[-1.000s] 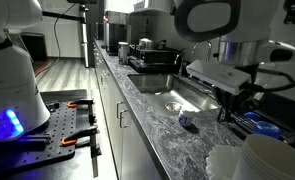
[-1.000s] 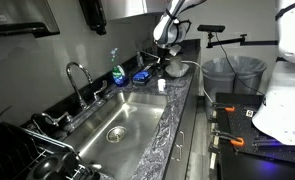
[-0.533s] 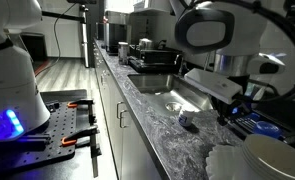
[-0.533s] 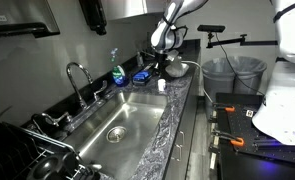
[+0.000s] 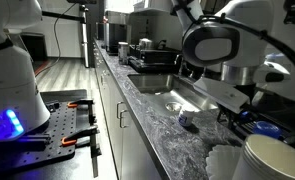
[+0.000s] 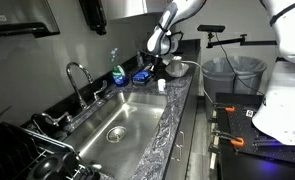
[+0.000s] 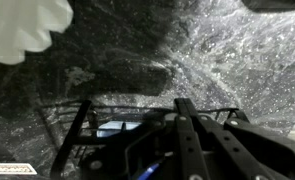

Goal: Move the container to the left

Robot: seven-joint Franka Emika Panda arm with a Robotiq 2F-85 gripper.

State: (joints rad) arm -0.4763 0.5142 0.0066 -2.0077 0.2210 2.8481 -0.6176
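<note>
Container (image 5: 187, 120) on surface (image 5: 162, 145), between sink (image 6: 137, 110) and stacked bowls (image 5: 272, 160). Faucet (image 6: 75, 75), bottle (image 6: 117, 72) behind sink, along wall. Dish rack (image 6: 27, 150) at sink's end opposite bowls.

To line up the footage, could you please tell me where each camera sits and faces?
Exterior view: by the white bowls, facing along the counter to the sink; arm at right.
Exterior view: beyond the sink, facing back at the arm.
Wrist view: looks down on the counter; fingers at bottom.
Shared by both exterior views: sink, arm.
</note>
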